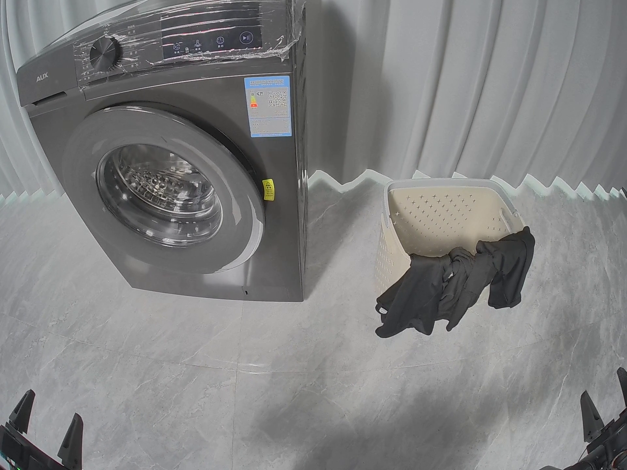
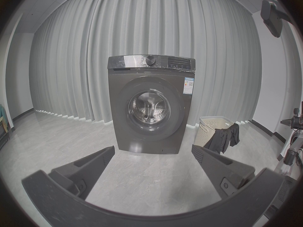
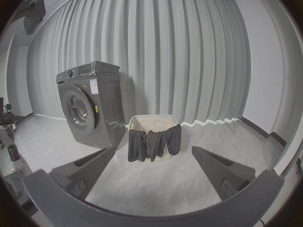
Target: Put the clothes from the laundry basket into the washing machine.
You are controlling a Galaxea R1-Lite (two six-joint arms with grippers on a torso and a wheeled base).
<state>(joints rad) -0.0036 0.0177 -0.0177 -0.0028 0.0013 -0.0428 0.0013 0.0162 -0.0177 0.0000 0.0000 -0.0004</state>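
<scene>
Holds the left gripper low at the near left edge of the scene, its two dark, wedge-shaped fingers spread wide and aimed toward the far side. Holds the right gripper just as low at the near right edge, fingers likewise spread wide and aimed at the far side. Carries both grippers empty and well apart from each other, one at each side, neither touching anything.

The head camera looks down from fairly near at the washing machine and the laundry basket beside it. Both wrist cameras sit low and farther back, facing that same pair.
</scene>
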